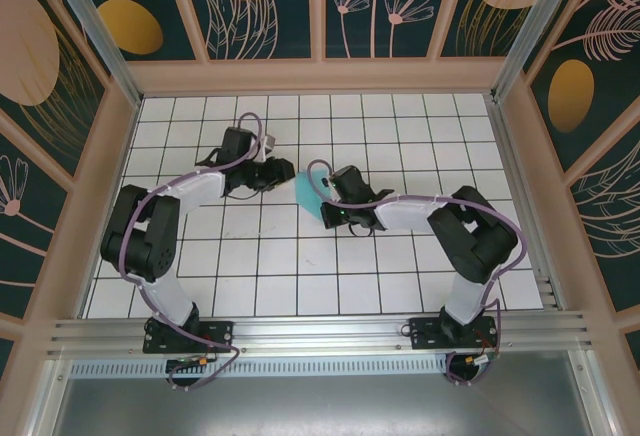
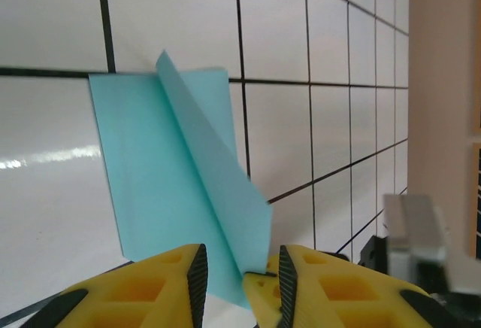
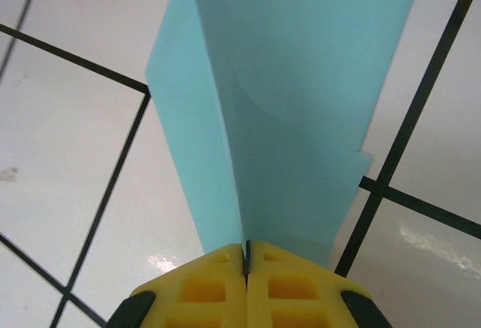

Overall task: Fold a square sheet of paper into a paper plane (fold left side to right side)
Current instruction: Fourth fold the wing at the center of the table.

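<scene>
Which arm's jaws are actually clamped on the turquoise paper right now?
The right gripper: its jaws are pressed shut on the edge of the turquoise paper. The left gripper has its jaws apart, with the paper beyond them.

We find the thin light turquoise folded sheet of paper [image 1: 308, 194] mid-way across the desk [image 1: 400, 266], the left pincer [image 1: 278, 177] at its left, the right pincer [image 1: 326, 199] at its right.

Table [image 1: 400, 256] is white tiles with a black grid. The paper [image 1: 308, 194] sits on it right at the tip of the right claw [image 1: 324, 199], between it and the left claw [image 1: 283, 175], one flap sticking up.
</scene>
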Motion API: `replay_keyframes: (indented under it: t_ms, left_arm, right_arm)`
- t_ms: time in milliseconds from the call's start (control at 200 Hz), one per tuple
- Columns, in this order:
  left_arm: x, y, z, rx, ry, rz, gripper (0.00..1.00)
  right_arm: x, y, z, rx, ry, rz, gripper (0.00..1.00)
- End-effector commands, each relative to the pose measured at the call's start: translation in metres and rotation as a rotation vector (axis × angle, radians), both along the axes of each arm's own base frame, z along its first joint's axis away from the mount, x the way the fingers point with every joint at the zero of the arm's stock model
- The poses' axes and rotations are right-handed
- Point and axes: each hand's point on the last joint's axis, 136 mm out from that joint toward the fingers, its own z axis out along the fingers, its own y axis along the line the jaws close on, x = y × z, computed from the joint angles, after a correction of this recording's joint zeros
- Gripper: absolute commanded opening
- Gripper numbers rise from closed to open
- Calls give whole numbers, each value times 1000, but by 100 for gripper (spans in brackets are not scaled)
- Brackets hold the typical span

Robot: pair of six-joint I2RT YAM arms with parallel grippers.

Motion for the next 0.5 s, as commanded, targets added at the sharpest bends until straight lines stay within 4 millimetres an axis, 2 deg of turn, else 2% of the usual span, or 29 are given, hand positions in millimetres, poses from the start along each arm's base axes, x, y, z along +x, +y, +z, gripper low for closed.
replay_keyframes:
  t_ms: [0,260,495]
  left_arm:
    - [-6,-19,-8,-29,7,-43,34]
    - [-8,-42,-20,-33,26,-82,34]
    - [-8,-47,-30,-34,43,-88,36]
  right_arm:
    - [-3,12,22,146,16,29,2]
    - [-3,13,17,195,75,35,2]
    - [-3,13,8,203,106,27,2]
